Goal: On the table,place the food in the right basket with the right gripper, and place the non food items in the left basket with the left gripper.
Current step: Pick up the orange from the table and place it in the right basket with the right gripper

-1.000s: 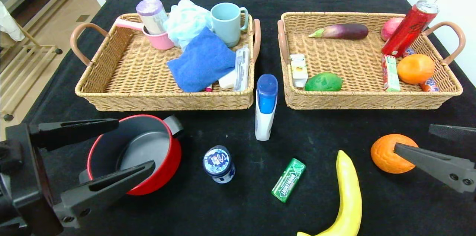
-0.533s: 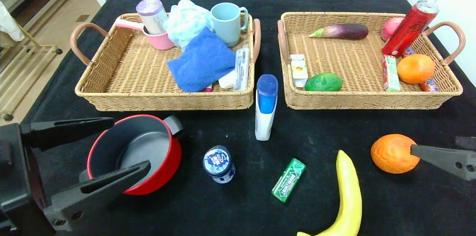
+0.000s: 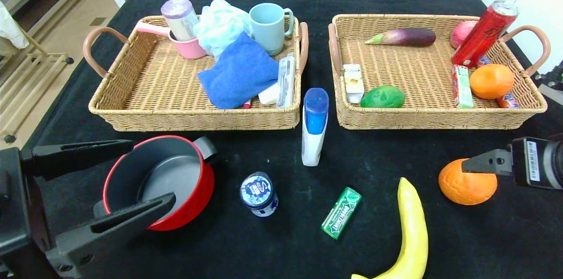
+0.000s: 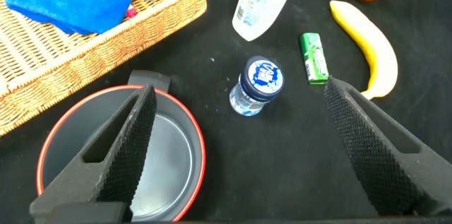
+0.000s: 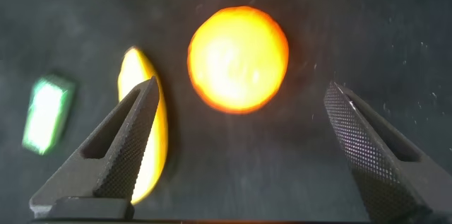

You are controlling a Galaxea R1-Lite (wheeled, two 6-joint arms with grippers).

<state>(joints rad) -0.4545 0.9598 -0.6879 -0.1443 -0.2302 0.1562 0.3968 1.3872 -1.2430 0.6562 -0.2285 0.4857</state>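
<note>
My right gripper [image 3: 466,167] [image 5: 241,86] hangs open just above the dimpled orange [image 3: 467,182] [image 5: 238,58], touching nothing. The banana [image 3: 411,235] [image 5: 145,125] and green gum pack [image 3: 341,213] lie to the orange's left on the black table [image 3: 281,248]. My left gripper [image 3: 153,172] [image 4: 240,93] is open over the red pot [image 3: 189,182] [image 4: 166,153], one finger above its grey inside. The blue-and-white tub [image 3: 258,193] [image 4: 258,84] stands beside the pot. The white bottle [image 3: 314,127] lies between the left basket [image 3: 193,118] and right basket [image 3: 440,118].
The left basket holds a blue cloth [image 3: 239,72], mugs and a sponge. In the right basket lie an eggplant [image 3: 402,37], a red can [image 3: 484,34], another orange [image 3: 491,81], a green fruit and small packs. The table's edge runs along the left.
The right gripper has risen and turned, so its fingers now point over the orange's top instead of reaching in low from the right. The left gripper has drawn back slightly.
</note>
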